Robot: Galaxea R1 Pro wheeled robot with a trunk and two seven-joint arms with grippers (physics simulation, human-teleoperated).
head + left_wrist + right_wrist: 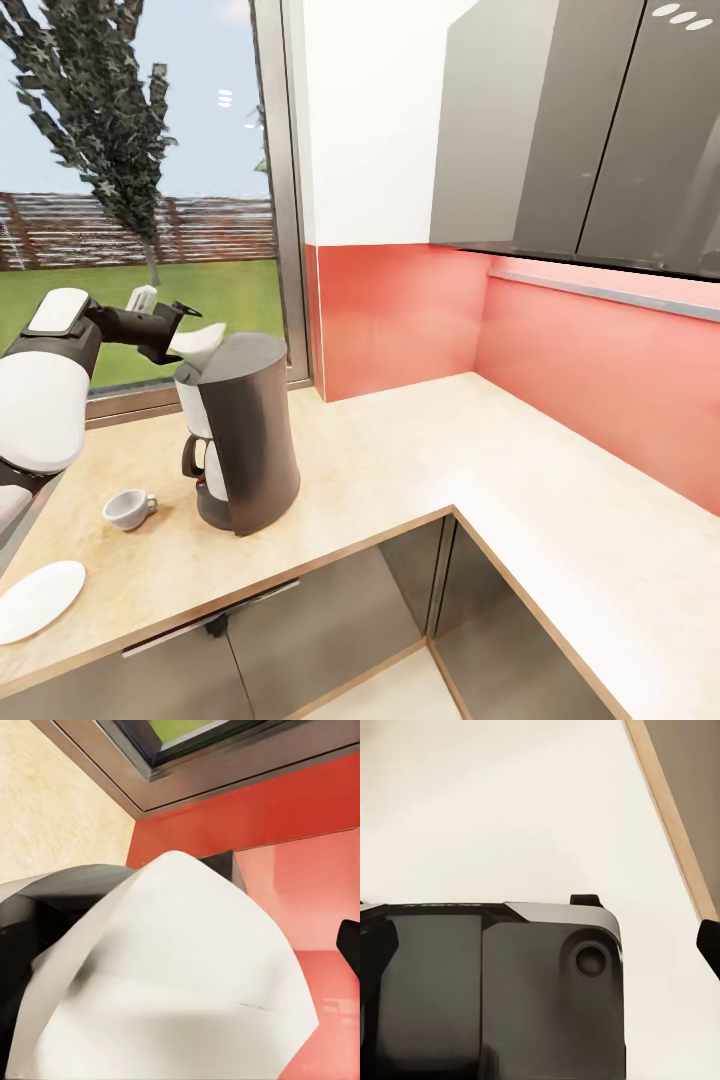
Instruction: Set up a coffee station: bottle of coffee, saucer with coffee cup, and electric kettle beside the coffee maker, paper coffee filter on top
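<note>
The filter [203, 343] is a white, cone-folded paper, wide at the mouth and creased along one side. In the head view it sits at the top left edge of the coffee maker [245, 430], between the black fingers of the left pincer [176, 330], which is wide open around the paper. The coffee maker is a dark grey, tapered body with a flat lid, a white carafe and black handle on its left face; it stands on the beige counter [400, 450] near the window [140, 200]. A white cup [128, 508] lies just left of its base, and a white saucer [38, 598] rests apart from it at the counter's front left edge.

The left wrist view brings the filter [180, 982] up close: a broad pale surface with a soft fold, overlapping the coffee maker's dark top [45, 907], with the red backsplash [300, 810] and window frame behind. Its contact with the lid cannot be told there.

The right wrist view looks down on a dark robot part [495, 990] over pale floor, with a cabinet edge [667, 817]; a black fingertip [709, 941] shows at each side edge, and the right pincer is wide open
</note>
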